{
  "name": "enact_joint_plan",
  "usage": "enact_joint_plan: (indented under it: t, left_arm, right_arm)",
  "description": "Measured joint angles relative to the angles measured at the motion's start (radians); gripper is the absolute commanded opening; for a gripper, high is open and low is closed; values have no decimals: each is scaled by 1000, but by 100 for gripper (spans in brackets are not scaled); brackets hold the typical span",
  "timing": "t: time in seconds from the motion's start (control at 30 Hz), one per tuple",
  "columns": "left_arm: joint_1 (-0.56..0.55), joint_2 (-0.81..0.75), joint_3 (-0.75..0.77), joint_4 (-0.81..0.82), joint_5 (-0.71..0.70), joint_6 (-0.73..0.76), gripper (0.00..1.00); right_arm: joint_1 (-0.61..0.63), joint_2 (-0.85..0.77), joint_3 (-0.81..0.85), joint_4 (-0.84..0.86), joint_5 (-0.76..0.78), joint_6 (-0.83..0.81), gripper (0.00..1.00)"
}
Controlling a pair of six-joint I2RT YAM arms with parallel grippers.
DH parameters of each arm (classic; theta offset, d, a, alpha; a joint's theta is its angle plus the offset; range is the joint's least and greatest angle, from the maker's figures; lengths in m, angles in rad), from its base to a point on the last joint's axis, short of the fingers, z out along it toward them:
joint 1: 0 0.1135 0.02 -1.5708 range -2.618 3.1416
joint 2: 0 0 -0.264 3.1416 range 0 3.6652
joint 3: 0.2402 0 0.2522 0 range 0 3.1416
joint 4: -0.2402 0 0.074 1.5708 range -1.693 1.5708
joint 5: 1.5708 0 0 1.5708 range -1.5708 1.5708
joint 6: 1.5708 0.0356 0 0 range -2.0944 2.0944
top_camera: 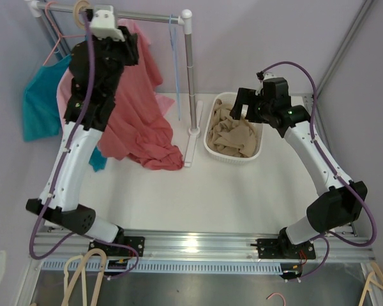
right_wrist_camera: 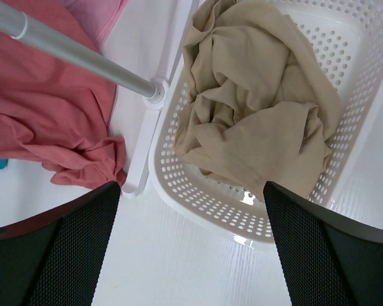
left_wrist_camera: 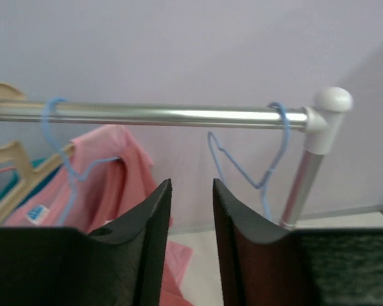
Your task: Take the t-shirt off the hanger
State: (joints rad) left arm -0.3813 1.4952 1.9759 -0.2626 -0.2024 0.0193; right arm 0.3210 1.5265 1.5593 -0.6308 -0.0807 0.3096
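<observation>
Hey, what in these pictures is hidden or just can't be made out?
- Top external: the left arm covers the pink t-shirt's shoulders.
- Left wrist: the tool fingers block the shirt's lower half; its label is too blurred to read.
- Right wrist: the picture's edge crops the basket's far end.

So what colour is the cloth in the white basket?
Beige, a plain sandy tan. The cloth shows best in the right wrist view.

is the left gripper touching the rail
Apart. The left wrist view shows the left gripper below the rail, with a clear gap between them.
</observation>
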Motion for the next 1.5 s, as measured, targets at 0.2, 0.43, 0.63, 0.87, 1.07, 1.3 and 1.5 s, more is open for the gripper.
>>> enact_joint_plan:
  t: [0.2, 0.43, 0.63, 0.87, 1.07, 1.3, 1.5]
  left_arm:
    - [217, -61, -104, 34, 134, -53, 67]
    - [348, 27, -101, 13, 261, -95, 68]
    - [389, 163, 36, -24, 321, -110, 61]
    - [417, 278, 143, -47, 329, -147, 45]
    - [417, 354, 221, -60, 337, -169, 21]
    - [417, 366, 239, -66, 357, -193, 1]
    - [416, 364, 237, -60, 382, -206, 1]
  right_arm:
    - [5, 0, -9, 1, -12, -8, 99]
    - [5, 0, -9, 0, -16, -23, 100]
    - [5, 2, -7, -6, -16, -36, 99]
    - [5, 4, 14, -20, -15, -51, 99]
    - [5, 13, 42, -23, -15, -57, 99]
    - [5, 31, 46, -24, -15, -61, 99]
    - [5, 39, 46, -24, -16, -65, 99]
